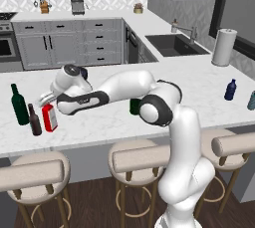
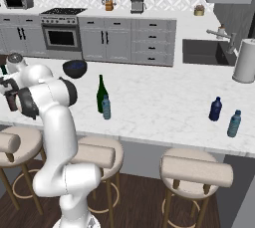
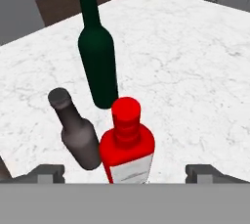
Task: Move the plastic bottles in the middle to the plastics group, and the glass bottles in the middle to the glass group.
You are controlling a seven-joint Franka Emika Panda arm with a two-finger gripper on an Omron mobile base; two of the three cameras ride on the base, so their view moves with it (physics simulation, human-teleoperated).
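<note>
White marble bench (image 1: 209, 85) runs across the kitchen as a long island, with three round padded stools (image 1: 142, 158) tucked along its near edge over a dark wood floor. Behind it stand grey cabinets (image 2: 124, 38), an oven (image 2: 61, 37) under a stovetop, a coffee machine (image 2: 137, 0) on the back counter, a patterned tile wall and a dark sink (image 1: 174, 44) with a tap. A paper towel roll (image 1: 223, 47) stands upright near the sink, and a dark bowl (image 2: 74, 68) sits on the bench.

At the bench's left end the red bottle (image 1: 49, 117) stands upright just beside the small brown bottle (image 1: 34, 120), with the dark teal-green wine bottle (image 1: 19, 105) close behind them. The hand (image 1: 48, 98) hangs just above the red bottle, its fingers spread wide on either side of the bottle and not touching it.

Near the middle of the bench the green wine bottle (image 2: 101, 94) stands with the pale blue bottle (image 2: 106, 108) just in front of it. Well apart, toward the right end, the navy bottle (image 2: 215, 109) and the pale teal bottle (image 2: 233, 124) stand near each other.
</note>
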